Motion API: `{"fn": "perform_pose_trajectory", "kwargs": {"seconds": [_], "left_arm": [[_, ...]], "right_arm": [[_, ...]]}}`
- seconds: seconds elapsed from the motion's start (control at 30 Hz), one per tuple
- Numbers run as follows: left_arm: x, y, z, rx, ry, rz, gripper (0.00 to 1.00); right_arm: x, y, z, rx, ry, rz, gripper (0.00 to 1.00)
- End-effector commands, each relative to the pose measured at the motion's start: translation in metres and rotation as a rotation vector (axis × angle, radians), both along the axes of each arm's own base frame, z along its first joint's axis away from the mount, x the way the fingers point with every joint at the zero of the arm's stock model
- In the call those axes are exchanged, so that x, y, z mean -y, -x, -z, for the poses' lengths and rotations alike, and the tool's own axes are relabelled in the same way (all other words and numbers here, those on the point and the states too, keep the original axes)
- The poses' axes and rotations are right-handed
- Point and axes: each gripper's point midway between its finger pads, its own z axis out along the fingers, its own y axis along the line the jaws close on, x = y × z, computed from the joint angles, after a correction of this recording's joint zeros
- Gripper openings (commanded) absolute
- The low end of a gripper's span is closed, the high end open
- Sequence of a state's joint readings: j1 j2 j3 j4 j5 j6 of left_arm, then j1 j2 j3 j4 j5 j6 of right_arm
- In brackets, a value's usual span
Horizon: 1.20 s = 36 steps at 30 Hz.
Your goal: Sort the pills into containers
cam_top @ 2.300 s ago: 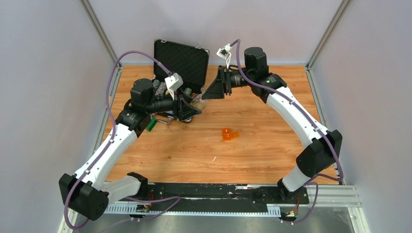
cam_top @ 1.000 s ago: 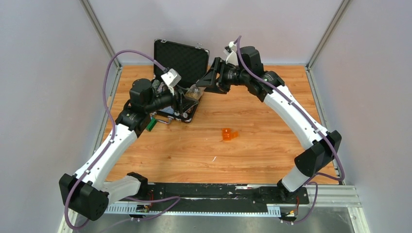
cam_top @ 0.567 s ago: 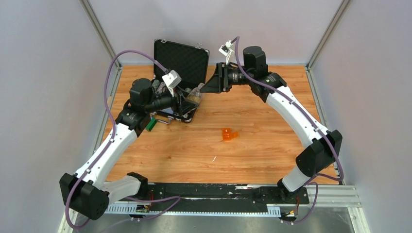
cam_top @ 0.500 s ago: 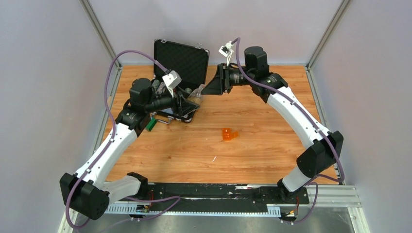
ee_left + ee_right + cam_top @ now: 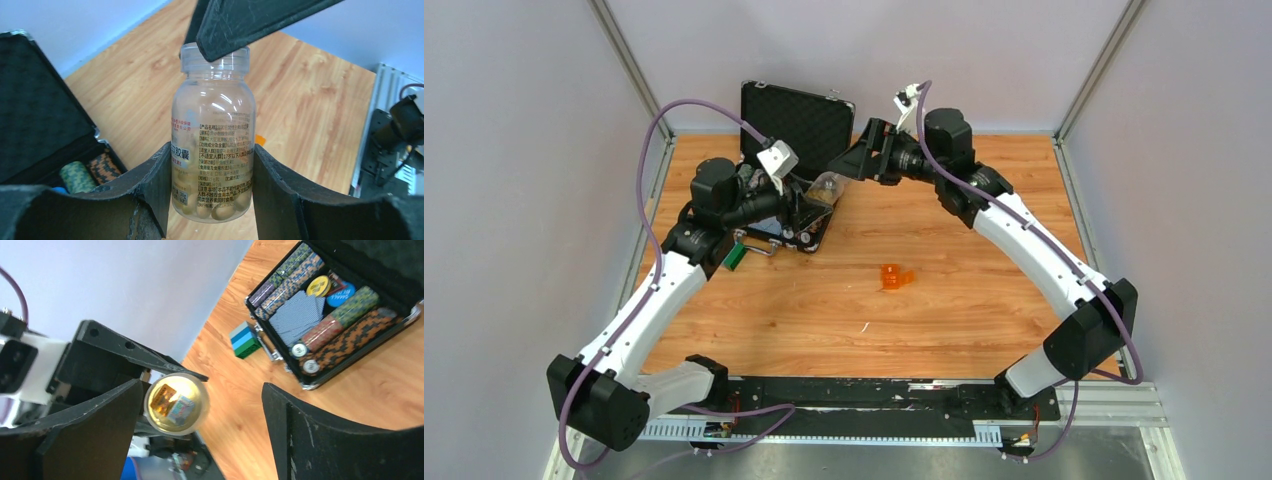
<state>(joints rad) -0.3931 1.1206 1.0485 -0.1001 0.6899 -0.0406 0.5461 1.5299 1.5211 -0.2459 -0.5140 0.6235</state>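
Sorting appears unstarted. On the counter (image 5: 964,260), the black case (image 5: 796,120) lies open at the far side. The left gripper's (image 5: 212,200) jaws clamp the capped pill bottle (image 5: 212,130) aloft. The right gripper's (image 5: 202,385) jaws gape wide at its mouth. The orange box sits mid-counter (contents too small to judge). The pills (image 5: 220,210) lie bottled, all yet to be sorted.

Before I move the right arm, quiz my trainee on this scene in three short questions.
1. True or false: the left gripper is clamped on the bottle.
2. Where is the orange box? A) in the case B) loose on the table C) in the left gripper
3. Fill in: the right gripper has its jaws ____.
Key: 1 true; 2 B; 3 open.
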Motion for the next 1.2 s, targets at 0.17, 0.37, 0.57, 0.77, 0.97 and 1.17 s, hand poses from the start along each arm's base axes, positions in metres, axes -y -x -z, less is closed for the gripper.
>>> {"fn": "perform_pose_trajectory", "kwargs": {"seconds": [0.17, 0.37, 0.57, 0.77, 0.97, 1.17], "left_arm": [[-0.008, -0.019, -0.039, 0.146, 0.033, -0.097, 0.00], [-0.009, -0.019, -0.040, 0.141, 0.043, -0.107, 0.00], [-0.007, -0.016, -0.042, 0.131, 0.054, -0.097, 0.00], [-0.007, -0.014, -0.044, 0.125, 0.061, -0.091, 0.00], [-0.006, -0.012, -0.044, 0.115, 0.068, -0.081, 0.00], [-0.003, -0.008, -0.044, 0.105, 0.077, -0.055, 0.00]], "right_arm": [[-0.003, 0.002, -0.037, -0.234, -0.168, 0.212, 0.83], [-0.012, 0.005, -0.038, -0.251, -0.167, 0.167, 0.58], [-0.018, 0.008, -0.038, -0.238, -0.149, 0.114, 0.56], [-0.020, 0.014, -0.045, -0.151, -0.114, 0.053, 0.55], [-0.019, 0.014, -0.035, -0.151, -0.080, 0.049, 0.72], [-0.020, 0.011, -0.030, -0.149, -0.069, 0.043, 0.65]]}}
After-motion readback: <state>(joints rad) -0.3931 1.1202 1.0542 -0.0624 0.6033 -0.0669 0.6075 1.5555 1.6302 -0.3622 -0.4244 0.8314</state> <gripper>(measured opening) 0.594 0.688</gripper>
